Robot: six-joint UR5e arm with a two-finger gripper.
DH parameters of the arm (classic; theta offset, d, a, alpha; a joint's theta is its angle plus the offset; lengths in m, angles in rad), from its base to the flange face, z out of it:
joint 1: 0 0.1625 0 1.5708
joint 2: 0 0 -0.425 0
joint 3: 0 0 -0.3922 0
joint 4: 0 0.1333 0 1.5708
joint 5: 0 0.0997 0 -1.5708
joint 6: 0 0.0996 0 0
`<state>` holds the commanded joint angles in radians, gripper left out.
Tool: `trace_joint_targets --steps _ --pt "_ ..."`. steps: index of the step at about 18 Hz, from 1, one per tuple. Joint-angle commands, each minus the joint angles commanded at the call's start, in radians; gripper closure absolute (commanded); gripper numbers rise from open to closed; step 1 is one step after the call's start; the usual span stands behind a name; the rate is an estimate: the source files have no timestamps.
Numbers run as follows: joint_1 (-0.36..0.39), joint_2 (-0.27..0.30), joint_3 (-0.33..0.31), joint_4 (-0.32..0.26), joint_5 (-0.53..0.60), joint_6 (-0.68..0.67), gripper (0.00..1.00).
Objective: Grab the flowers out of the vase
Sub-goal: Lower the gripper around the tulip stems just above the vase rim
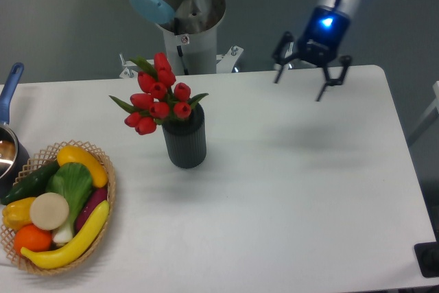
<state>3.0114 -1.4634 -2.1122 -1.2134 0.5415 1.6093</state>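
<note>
The flowers [159,95], a bunch of red closed tulip buds with green leaves, stand in the vase [184,141], a dark ribbed cylinder left of the table's middle. My gripper [300,88] hangs open above the table's far edge, well to the right of the flowers and higher than them. Its dark fingers [323,91] are spread wide with nothing between them, and a blue light glows on the wrist above.
A wicker basket [106,205] of vegetables and fruit sits at the table's front left. A pot with a blue handle [9,88] is cut off by the left edge. The robot's grey pedestal [194,29] rises behind the flowers. A black object [428,259] sits at the bottom right.
</note>
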Motion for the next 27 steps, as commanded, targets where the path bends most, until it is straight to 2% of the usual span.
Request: trace_joint_targets --steps 3,6,12,19,21,25,26,27 --pt "-0.075 -0.005 -0.028 0.002 -0.025 -0.014 0.00" --pt "-0.120 0.017 -0.077 0.003 -0.032 -0.012 0.00" --pt "-0.172 0.072 -0.163 0.003 -0.029 -0.006 0.00" --pt "-0.218 0.058 -0.167 0.009 -0.052 -0.002 0.00" --pt "-0.220 0.039 -0.164 0.015 -0.093 -0.002 0.00" --pt "-0.221 0.020 -0.158 0.018 -0.100 0.014 0.00" --pt "-0.221 0.018 -0.160 0.017 -0.100 0.018 0.02" --pt "-0.221 0.018 -0.158 0.018 -0.100 0.018 0.11"
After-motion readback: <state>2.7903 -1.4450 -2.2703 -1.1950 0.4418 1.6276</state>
